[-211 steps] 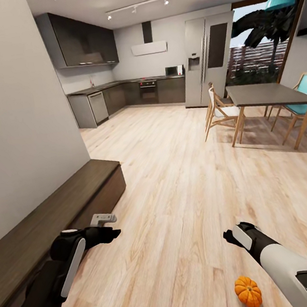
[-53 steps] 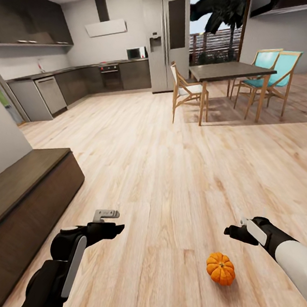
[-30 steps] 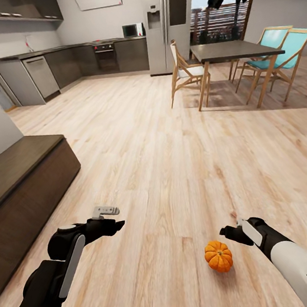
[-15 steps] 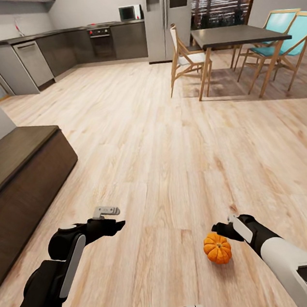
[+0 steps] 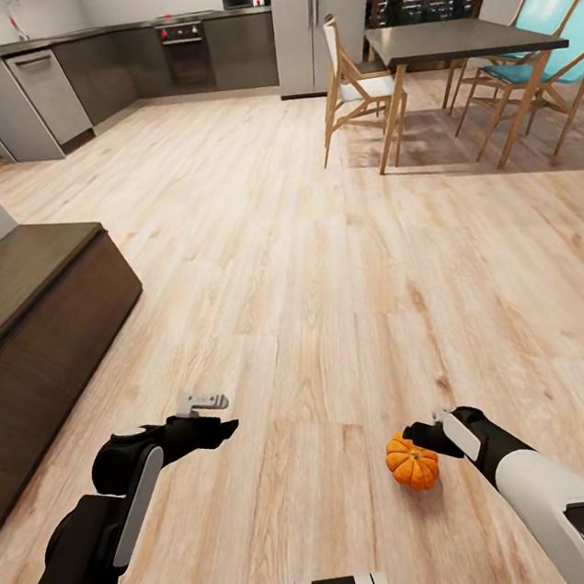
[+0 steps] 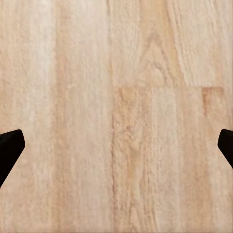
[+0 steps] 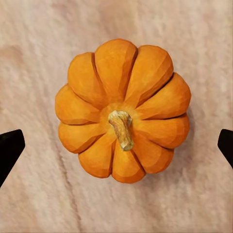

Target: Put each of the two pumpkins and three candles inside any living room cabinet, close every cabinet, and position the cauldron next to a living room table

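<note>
left tool (image 5: 220,426) spread wide, right tool (image 7: 116,145) likewise

no readable text, labels or signs

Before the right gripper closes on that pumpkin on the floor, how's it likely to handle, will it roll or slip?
The pumpkin sits stem-up on the bare wood floor, so it probably rests stably. Its round, ribbed sides could slip between the pads or roll if nudged off-centre. The right gripper is open and centred above it, which should help.
</note>
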Available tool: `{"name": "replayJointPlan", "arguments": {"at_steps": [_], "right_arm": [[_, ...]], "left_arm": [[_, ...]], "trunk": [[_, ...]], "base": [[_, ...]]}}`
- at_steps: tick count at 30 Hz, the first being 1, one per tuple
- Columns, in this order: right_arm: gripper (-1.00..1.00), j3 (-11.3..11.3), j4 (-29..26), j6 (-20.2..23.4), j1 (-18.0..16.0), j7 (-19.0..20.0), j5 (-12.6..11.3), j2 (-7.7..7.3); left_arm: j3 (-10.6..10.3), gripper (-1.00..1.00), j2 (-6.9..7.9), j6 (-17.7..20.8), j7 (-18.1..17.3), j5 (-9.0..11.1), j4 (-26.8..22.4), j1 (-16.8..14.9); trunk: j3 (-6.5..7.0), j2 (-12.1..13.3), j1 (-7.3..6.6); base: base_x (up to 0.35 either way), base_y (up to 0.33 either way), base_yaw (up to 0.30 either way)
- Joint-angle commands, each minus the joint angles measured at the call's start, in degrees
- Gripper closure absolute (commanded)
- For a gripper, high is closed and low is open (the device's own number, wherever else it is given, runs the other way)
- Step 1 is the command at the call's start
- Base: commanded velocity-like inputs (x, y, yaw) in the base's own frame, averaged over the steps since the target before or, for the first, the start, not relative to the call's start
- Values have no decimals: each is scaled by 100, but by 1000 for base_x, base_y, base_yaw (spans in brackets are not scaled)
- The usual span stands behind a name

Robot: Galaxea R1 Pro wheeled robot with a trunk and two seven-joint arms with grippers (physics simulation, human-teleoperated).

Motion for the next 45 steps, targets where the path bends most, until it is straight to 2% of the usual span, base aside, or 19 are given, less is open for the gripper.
{"name": "replayJointPlan", "arguments": {"at_steps": [1,29,39,45], "right_arm": [[-100,-16,-12,26,0,-46,-61,-1],[-100,-16,-1,26,0,-46,-61,32],[-100,-16,5,26,0,-46,-61,0],[-100,-16,7,26,0,-53,-61,34]], "left_arm": [[-3,-100,4,22,-4,9,-4,-4],[-5,-100,4,22,-11,9,-4,-4],[-5,-100,4,22,-11,9,-4,-4],[-5,-100,4,22,-11,9,-6,-4]], "trunk": [[-4,-2,-1],[-4,-2,-1],[-226,-15,25],[-359,-23,40]], "base": [[0,0,0],[60,0,0],[0,0,0],[0,0,0]]}}
